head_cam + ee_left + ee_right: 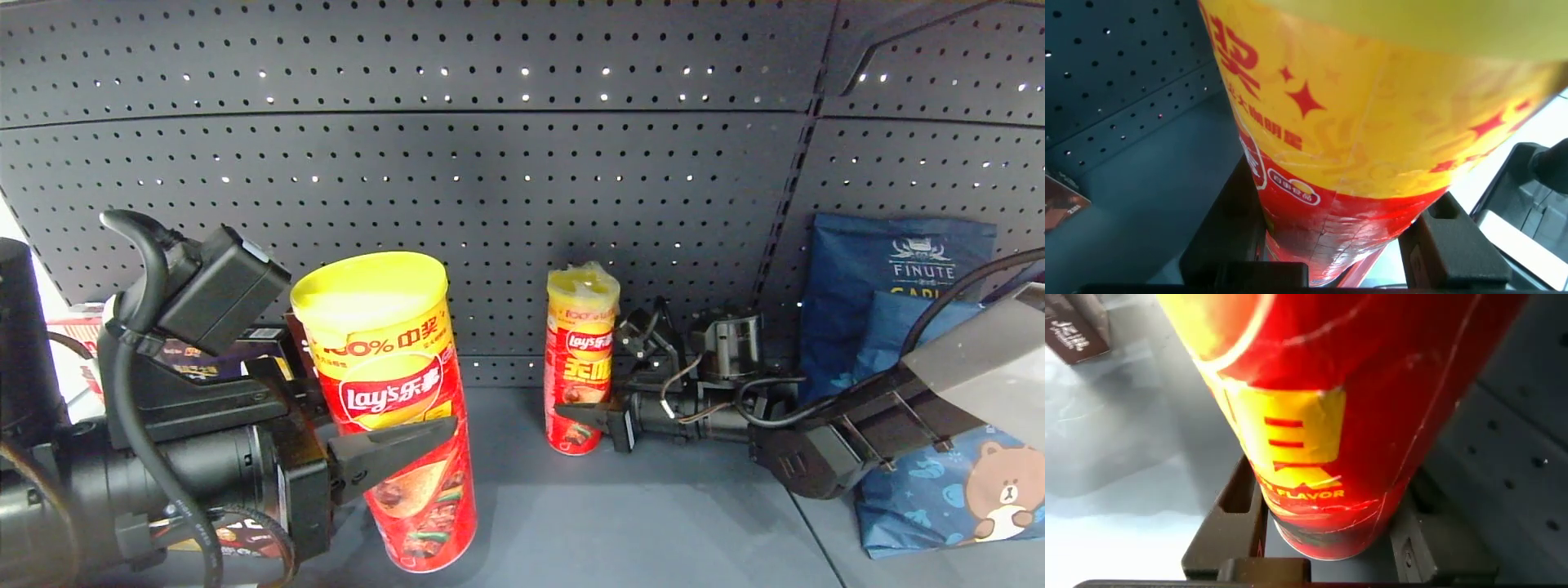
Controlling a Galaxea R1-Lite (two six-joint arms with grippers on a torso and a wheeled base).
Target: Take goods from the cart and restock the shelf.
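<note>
Two red-and-yellow chips cans are on the grey shelf (653,523). The nearer can (384,359) is upright at the front left, with my left gripper (400,465) shut around its lower half; one black finger (392,449) crosses its front. The left wrist view has this can (1372,122) between my gripper's (1339,253) two fingers. The second can (581,359) stands farther back, close to the pegboard, and my right gripper (581,429) is shut on its lower part. From the right wrist, that can (1331,416) sits between my gripper's (1323,539) fingers.
A perforated back panel (522,163) closes the shelf behind. Blue snack bags (898,278) lean at the back right, with a bear-printed blue bag (947,498) standing in front of them. Dark boxes (204,359) stand at the far left behind my left arm.
</note>
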